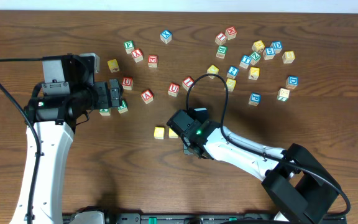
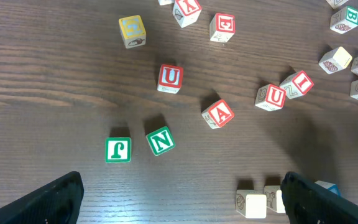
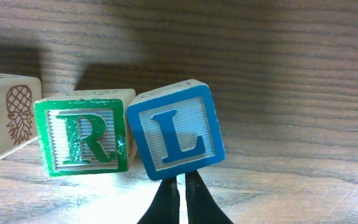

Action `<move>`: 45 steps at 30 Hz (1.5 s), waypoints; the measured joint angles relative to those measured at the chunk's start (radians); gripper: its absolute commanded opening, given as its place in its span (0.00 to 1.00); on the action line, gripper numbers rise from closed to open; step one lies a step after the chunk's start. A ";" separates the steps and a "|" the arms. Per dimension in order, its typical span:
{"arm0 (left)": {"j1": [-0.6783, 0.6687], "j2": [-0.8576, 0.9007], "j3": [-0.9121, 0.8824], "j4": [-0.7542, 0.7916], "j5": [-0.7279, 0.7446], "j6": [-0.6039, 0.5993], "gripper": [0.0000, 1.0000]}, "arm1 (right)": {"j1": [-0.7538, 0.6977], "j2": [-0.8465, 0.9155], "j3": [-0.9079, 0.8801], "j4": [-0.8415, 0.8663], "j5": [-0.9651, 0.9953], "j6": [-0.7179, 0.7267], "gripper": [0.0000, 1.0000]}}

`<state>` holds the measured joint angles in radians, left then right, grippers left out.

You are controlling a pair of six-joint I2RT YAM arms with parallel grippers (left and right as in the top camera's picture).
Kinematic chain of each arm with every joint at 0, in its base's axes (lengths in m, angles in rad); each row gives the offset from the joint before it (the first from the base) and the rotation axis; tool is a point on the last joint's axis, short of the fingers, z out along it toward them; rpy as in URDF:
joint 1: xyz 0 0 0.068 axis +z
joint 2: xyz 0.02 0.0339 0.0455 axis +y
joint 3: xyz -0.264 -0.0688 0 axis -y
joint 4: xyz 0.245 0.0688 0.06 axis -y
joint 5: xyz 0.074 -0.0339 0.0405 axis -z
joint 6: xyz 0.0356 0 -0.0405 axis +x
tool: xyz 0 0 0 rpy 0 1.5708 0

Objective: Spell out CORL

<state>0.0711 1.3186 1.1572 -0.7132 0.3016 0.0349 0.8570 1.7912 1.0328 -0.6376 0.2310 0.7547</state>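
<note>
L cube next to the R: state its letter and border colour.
The L cube has a blue letter and blue border, clearest in the right wrist view.

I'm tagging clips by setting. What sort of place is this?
Probably a robotics lab workbench: two cabled robot arms over a wood-grain table strewn with lettered wooden cubes.

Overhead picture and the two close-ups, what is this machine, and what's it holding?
A robot's left arm and right arm stand at a wooden table. The overhead view looks down on everything; each close-up comes from a camera on one arm's wrist. Lettered cubes lie scattered. The left pincer is wide open and empty, near the green J cube and green N cube. The right pincer is shut, holding nothing, its tips at the tilted blue L cube, beside the green R cube.
</note>
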 measured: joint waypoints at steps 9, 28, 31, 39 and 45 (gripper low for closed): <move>0.000 0.000 0.000 0.000 0.000 0.000 1.00 | 0.000 0.000 0.000 0.049 -0.032 -0.005 0.01; 0.000 0.000 0.000 0.000 0.000 0.000 1.00 | 0.018 0.000 0.000 0.062 -0.049 -0.024 0.01; 0.000 0.000 0.000 0.000 0.000 0.000 1.00 | 0.018 0.000 0.000 0.075 -0.050 -0.025 0.01; 0.000 0.000 0.000 0.000 0.000 0.000 1.00 | 0.018 0.000 0.000 0.090 -0.051 -0.034 0.01; 0.000 0.000 0.000 0.000 0.000 0.000 1.00 | 0.018 0.000 0.000 0.069 -0.071 -0.040 0.01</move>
<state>0.0711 1.3186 1.1572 -0.7132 0.3016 0.0349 0.8745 1.7912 1.0325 -0.5686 0.1604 0.7147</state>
